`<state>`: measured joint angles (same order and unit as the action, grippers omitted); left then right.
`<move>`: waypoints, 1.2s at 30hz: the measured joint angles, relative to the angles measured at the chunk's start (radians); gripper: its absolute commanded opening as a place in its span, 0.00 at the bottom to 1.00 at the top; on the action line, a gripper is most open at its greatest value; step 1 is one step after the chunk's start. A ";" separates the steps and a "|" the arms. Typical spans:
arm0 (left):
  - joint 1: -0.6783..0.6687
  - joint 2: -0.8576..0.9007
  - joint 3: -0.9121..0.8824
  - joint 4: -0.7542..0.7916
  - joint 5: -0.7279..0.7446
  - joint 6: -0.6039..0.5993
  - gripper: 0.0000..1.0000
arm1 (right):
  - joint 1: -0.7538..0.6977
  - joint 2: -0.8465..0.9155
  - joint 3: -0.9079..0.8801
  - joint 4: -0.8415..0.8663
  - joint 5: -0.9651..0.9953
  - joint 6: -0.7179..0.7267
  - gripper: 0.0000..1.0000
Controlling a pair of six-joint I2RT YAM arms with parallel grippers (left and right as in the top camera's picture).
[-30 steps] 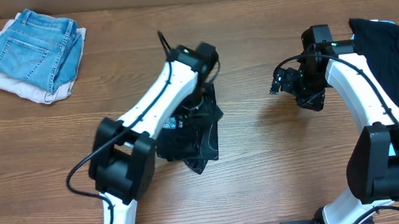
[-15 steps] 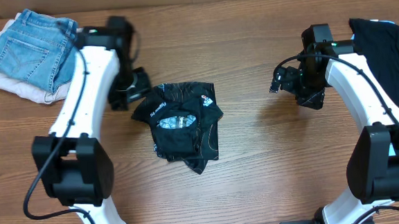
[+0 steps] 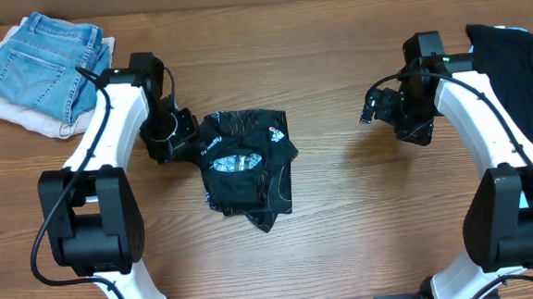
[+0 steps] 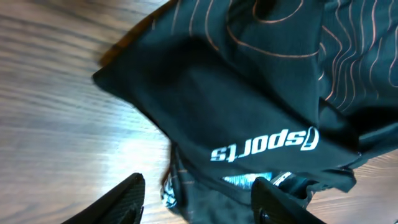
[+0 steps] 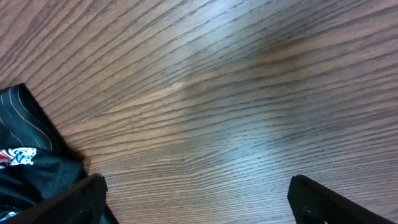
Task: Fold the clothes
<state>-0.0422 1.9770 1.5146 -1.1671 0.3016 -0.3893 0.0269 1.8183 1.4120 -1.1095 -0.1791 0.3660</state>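
Your left arm (image 3: 107,122) reaches forward and angles inward, the left gripper (image 3: 178,136) low with its jaws parted. Your right arm (image 3: 469,119) bends inward too, the right gripper (image 3: 375,104) spread wide, its 2 fingers (image 5: 336,202) well apart.

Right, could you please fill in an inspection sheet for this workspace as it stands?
Surface: wooden table, no spills seen.
Job's things: black jersey, bunched at centre, not neatly folded.
Clutter: blue jeans on a white cloth, far left; plain black garment, far right.
Grippers: left end effector open at the jersey's left edge; right end effector open over bare wood, holding nothing.
Cables: a black cable runs along each arm.
Surroundings: nothing seen.
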 measured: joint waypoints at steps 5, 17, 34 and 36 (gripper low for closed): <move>0.000 0.000 -0.016 0.033 0.014 -0.003 0.53 | 0.000 0.000 0.000 0.000 0.000 0.000 0.98; 0.000 0.000 -0.071 0.125 0.022 -0.078 0.56 | 0.000 0.000 0.000 -0.001 0.000 0.000 0.97; -0.002 0.000 -0.101 0.196 0.026 -0.114 0.53 | 0.000 0.000 0.000 -0.002 0.000 0.000 0.98; -0.002 0.000 -0.101 0.200 0.026 -0.118 0.52 | 0.000 0.000 0.000 -0.002 0.001 0.000 0.97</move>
<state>-0.0441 1.9770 1.4139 -0.9668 0.3271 -0.5076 0.0269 1.8183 1.4117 -1.1114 -0.1783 0.3660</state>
